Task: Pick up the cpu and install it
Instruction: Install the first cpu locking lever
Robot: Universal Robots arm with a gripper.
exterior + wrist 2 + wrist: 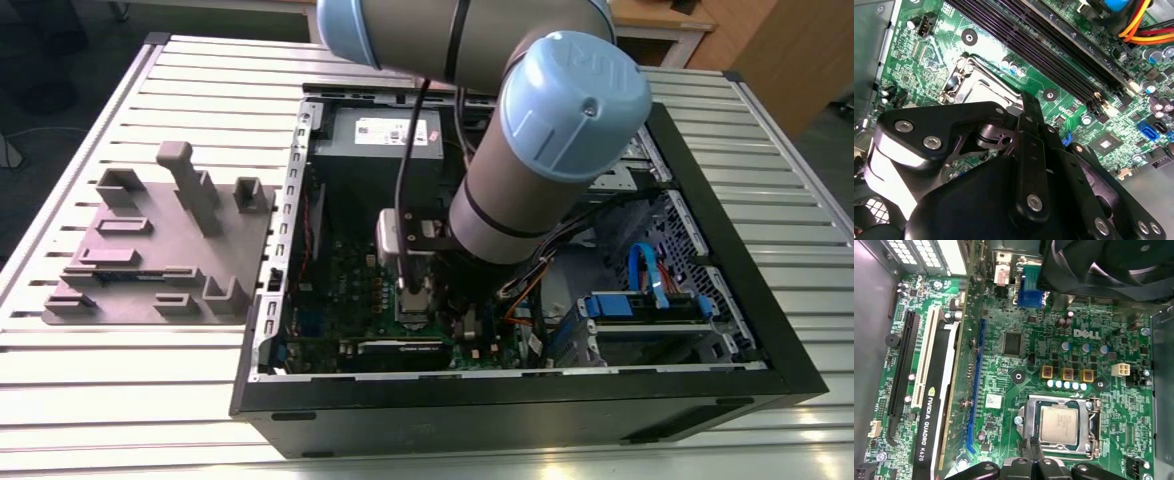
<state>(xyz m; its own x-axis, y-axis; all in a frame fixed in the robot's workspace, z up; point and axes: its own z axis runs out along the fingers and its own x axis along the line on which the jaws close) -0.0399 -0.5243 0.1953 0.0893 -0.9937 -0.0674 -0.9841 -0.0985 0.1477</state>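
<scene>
Hanging low inside the open computer case, the hand sits just above the green circuit board, and its fingers are together; their dark tips and the black linkage behind them show. In the exterior view, going from the left, a grey block fixture with upright posts stands on the slatted bench, right beside the case. Next comes the case itself, with a grey power-supply box at its far end and the circuit board along its floor. The arm, beige with pale blue caps, reaches down over the middle of the case. At the exterior view's right, blue and orange cables run to a drive bay. In the first wrist view, a black graphics card stands in its slot. Further across, the cpu lies flat in its metal-framed socket, its silvery top showing, with the fingertips just beside the socket's edge and not touching the chip. A black fan sits at the case's end.
</scene>
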